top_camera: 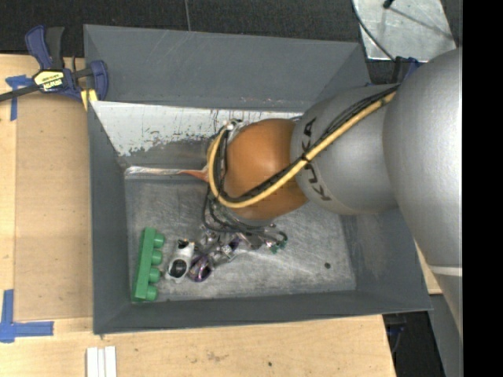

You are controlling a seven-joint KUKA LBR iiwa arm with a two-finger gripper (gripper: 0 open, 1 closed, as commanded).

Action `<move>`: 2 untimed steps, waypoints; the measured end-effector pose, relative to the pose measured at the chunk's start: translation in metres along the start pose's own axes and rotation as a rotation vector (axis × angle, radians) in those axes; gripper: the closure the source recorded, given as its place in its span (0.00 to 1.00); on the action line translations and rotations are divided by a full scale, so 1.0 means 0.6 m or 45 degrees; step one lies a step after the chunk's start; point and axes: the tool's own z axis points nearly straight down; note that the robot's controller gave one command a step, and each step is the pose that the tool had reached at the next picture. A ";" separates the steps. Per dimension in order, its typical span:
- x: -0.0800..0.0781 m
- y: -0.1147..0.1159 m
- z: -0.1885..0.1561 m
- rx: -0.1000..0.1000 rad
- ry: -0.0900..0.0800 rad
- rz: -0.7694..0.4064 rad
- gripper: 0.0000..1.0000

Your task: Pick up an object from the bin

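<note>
Gripper (226,236) low over small clutter by the bin's (110,234) near edge.
You can't tell its grip state; a purple-and-white heap (195,265) lies just to its left, with a green block (148,264) beyond it toward the near-left corner.

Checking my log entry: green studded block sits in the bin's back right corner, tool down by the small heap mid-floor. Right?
No. The camera view shows the green studded block at the front left of the bin floor, not the back right corner. The rest holds: the tool is down by the small heap mid-floor, just right of the block.
</note>
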 end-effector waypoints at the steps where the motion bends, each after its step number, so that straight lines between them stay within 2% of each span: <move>1: 0.000 0.000 -0.002 0.000 0.000 0.001 1.00; 2: 0.000 0.000 -0.012 -0.003 -0.003 0.002 1.00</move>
